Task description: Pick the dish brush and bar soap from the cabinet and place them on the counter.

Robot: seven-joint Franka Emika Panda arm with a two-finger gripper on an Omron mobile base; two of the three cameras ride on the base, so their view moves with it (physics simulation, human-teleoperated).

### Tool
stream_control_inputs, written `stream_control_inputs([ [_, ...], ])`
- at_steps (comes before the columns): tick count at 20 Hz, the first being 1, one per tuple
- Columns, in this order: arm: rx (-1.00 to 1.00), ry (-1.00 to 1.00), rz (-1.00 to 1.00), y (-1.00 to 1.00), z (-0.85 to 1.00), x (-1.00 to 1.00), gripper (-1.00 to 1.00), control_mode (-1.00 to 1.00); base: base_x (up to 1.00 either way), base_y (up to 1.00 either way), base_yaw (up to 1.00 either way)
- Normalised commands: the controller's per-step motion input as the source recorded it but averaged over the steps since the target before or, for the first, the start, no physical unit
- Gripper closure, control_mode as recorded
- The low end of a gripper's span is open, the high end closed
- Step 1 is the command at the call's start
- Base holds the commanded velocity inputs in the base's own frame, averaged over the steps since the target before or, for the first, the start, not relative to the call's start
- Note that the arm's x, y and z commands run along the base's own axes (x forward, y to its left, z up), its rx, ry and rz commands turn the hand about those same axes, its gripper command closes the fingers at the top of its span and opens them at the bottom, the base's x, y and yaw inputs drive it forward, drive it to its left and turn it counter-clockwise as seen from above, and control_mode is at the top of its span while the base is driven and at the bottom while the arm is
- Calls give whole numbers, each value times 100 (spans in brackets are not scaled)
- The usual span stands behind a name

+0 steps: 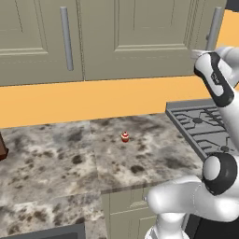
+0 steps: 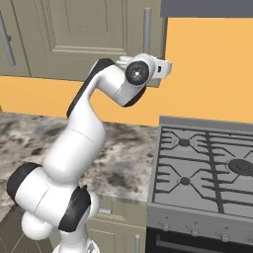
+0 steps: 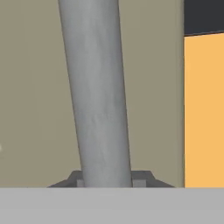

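Observation:
The taupe cabinet (image 1: pixel 140 37) (image 2: pixel 74 34) hangs above the counter (image 1: pixel 56 158) (image 2: pixel 29 133) with its doors closed, so the dish brush and bar soap are hidden. My gripper (image 3: pixel 109 178) (image 2: pixel 165 66) is raised to the right-hand door's vertical grey bar handle (image 3: pixel 98 96) (image 2: pixel 147 27) (image 1: pixel 214 28). In the hand view the handle runs straight up between the two dark fingertips (image 3: pixel 76 178), which press against its sides near its lower end.
A tiny red-and-white round object (image 1: pixel 125 137) sits on the mottled counter. The dark grey stove grate (image 1: pixel 205 126) (image 2: pixel 207 163) lies to the right. An orange wall runs behind. A brown thing (image 1: pixel 2 147) pokes in at the left edge.

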Motion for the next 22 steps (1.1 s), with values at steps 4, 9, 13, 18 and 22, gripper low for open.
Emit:
stream_control_inputs([
  [4, -6, 9, 0, 30, -9, -43, 100, -100, 0, 0, 0],
  [9, -8, 12, 0, 42, -12, -46, 100, -100, 0, 0, 0],
  [13, -8, 9, -1, 49, -15, -51, 100, -100, 0, 0, 0],
  [18, -5, 4, -5, 55, -23, -58, 100, -100, 0, 0, 0],
  [22, -1, 0, -10, 59, -31, -66, 100, -100, 0, 0, 0],
])
